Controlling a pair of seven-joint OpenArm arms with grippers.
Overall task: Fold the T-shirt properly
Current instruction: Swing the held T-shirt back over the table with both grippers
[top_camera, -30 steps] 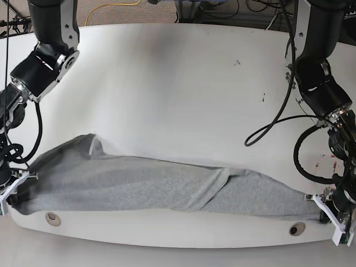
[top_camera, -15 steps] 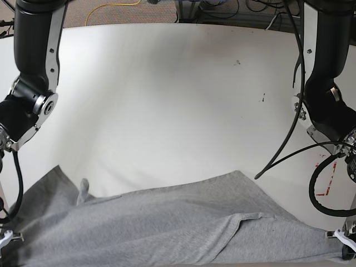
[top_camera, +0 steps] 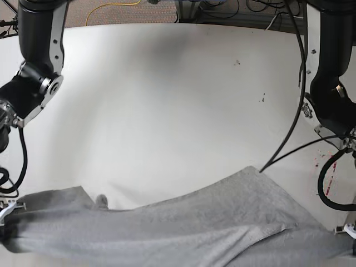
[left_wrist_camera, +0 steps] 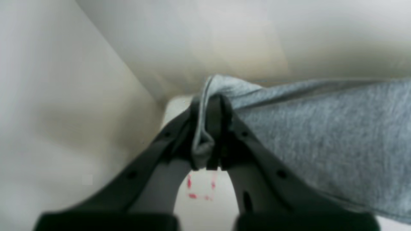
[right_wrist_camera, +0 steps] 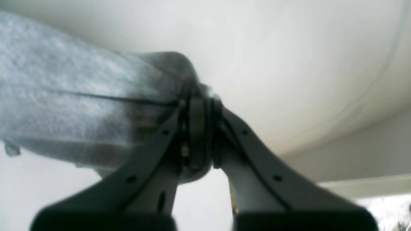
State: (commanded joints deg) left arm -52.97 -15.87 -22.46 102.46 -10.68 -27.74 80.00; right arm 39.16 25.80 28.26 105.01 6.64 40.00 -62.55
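R gripper (right_wrist_camera: 197, 134) at base-view left is clamped on one end of the grey T-shirt (top_camera: 183, 231); L gripper (left_wrist_camera: 208, 134) is clamped on the opposite end. Shirt hangs stretched betw. them, long axis running gripper to gripper, sagging over the white table (top_camera: 167, 100). Both equally near.

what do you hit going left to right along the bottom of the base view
right gripper at the left edge, pinching one end of the T-shirt → the grey shirt stretched across → left gripper at the right edge, pinching the other end; the table lies beyond.
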